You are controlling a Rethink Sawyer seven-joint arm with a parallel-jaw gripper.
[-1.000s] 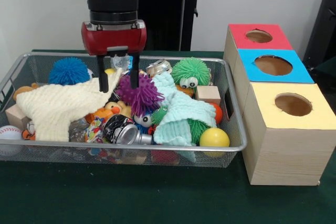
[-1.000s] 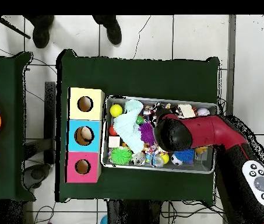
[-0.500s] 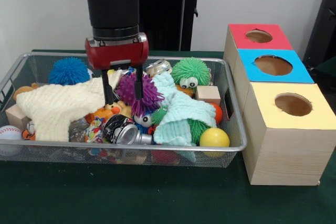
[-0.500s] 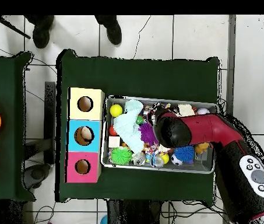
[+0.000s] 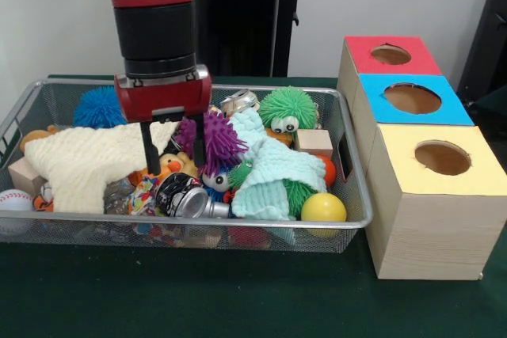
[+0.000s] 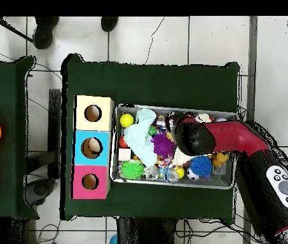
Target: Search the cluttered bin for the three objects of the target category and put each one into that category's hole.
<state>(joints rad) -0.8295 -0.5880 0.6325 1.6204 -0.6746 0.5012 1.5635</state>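
dark green cloth covered the table; the wire-mesh bin (image 5: pixel 352 195) brimmed with fuzzy clutter. the gripper (image 5: pixel 172 150), prongs spread, hung above a crinkly printed wrapper (image 5: pixel 142 194) near the front wall.

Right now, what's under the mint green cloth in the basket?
A green spiky ball pokes out beneath the mint cloth, beside a yellow ball in the basket. Anything deeper is covered.
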